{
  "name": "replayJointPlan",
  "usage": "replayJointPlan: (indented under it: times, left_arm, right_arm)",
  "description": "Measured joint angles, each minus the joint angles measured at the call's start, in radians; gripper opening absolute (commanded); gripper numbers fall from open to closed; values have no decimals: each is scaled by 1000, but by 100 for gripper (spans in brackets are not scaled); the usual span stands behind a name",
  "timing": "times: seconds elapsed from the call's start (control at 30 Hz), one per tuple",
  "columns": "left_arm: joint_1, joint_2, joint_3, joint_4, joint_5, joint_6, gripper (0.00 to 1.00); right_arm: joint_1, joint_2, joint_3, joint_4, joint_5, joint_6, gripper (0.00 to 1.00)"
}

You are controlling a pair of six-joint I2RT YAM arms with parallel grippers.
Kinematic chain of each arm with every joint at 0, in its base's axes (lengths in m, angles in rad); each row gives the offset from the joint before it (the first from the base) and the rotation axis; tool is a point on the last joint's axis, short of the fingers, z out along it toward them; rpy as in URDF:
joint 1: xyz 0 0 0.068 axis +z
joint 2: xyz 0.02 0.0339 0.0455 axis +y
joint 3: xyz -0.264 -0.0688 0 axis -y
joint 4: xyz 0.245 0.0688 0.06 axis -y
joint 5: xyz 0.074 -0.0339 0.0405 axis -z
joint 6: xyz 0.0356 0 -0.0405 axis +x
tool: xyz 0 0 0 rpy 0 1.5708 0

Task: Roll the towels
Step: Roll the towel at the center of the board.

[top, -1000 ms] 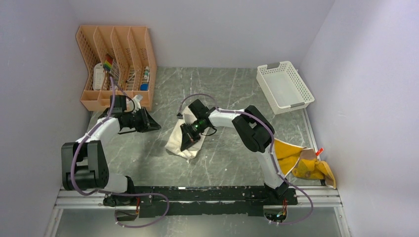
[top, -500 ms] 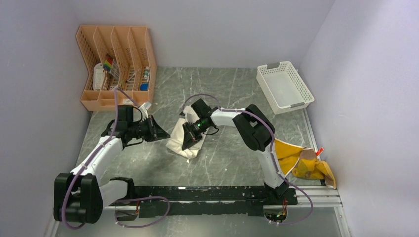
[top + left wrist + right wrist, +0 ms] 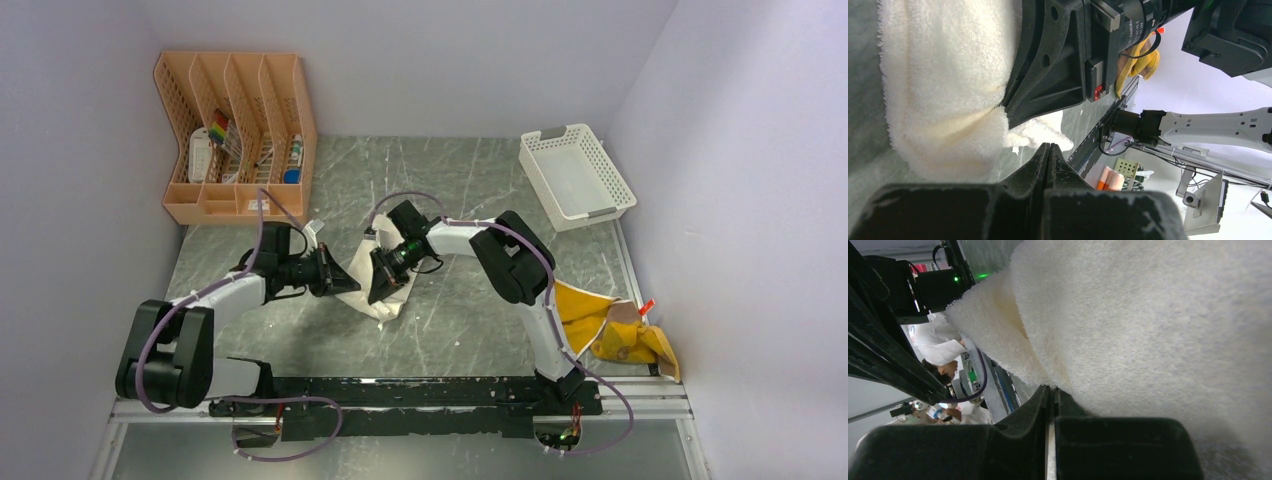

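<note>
The left gripper [image 3: 1048,150] has its two fingers pressed together and holds nothing; its tips point to the right, at the loose near corner of the cream-white towel [image 3: 943,100], which lies just in front of them but does not touch them, as far as the wrist view shows. The right gripper [image 3: 381,284] comes from the opposite side and stands on the towel itself. Its fingers are also together, and the cloth puckers around their tip, so I judge that it pinches a fold of the towel against the table [image 3: 470,320]. In the top view the towel is a crumpled strip in the middle of the table. Its long axis runs about from the far side toward the arm bases, and one gripper is at each long edge. So the right arm is already on the cloth, and the left arm is only beside its left edge. To begin a roll, the left fingers would first need to open and take that corner. The mustard-yellow towel [image 3: 590,310] lies well apart, at the right, near the right arm's base.
</note>
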Motion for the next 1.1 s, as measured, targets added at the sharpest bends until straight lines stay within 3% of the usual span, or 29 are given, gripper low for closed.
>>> replayJointPlan:
  times: [0.57, 0.63, 0.73, 0.8, 1.1]
  left_arm:
    - [-7, 188, -60, 167, -105, -60, 7]
    - [-7, 207, -60, 179, -123, -57, 7]
    - [-7, 230, -56, 202, -132, -57, 7]
    - [-7, 244, -55, 222, -132, -60, 7]
    - [-7, 266, -56, 268, -129, -61, 7]
  right_arm:
    - [-6, 13, 0, 13, -27, 11, 4]
    - [-6, 13, 0, 13, -27, 11, 13]
    - [-6, 13, 5, 5, -32, 6, 38]
    - [-5, 5, 10, -6, -44, 0, 48]
    - [-37, -237, -119, 32, 150, -70, 63]
